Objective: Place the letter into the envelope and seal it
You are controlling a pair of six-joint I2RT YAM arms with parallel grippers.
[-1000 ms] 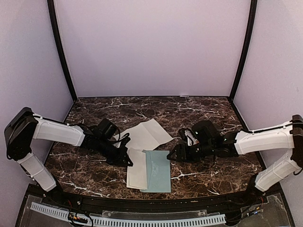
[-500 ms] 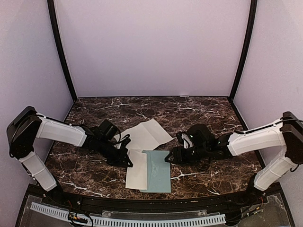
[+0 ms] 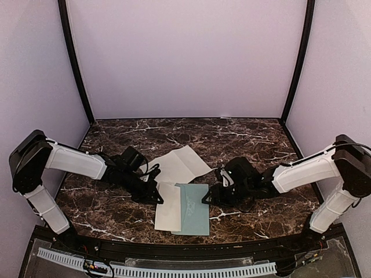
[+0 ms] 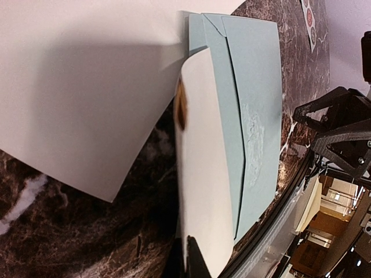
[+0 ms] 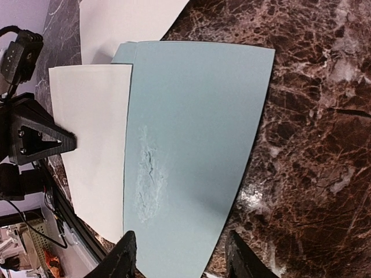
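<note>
The pale teal envelope (image 3: 195, 208) lies flat near the table's front edge; it also shows in the left wrist view (image 4: 255, 110) and the right wrist view (image 5: 191, 133). A white letter (image 3: 168, 214) sticks out past its left side, with its right part lying on the teal paper (image 4: 206, 174) (image 5: 93, 139). My left gripper (image 3: 155, 197) (image 4: 188, 259) is shut on the letter's left edge. My right gripper (image 3: 207, 197) (image 5: 182, 258) is open, its fingers (image 5: 123, 255) set wide over the envelope's right edge.
A larger white sheet (image 3: 179, 165) lies behind the envelope, partly under it (image 4: 87, 87). A small strip of round stickers (image 4: 307, 14) lies further right on the marble table (image 3: 243, 139). The table's black front rail (image 3: 174, 246) runs close by the envelope.
My right gripper has moved left and down to the envelope's right edge. The envelope and letter have hardly moved. My left gripper has hardly moved.
</note>
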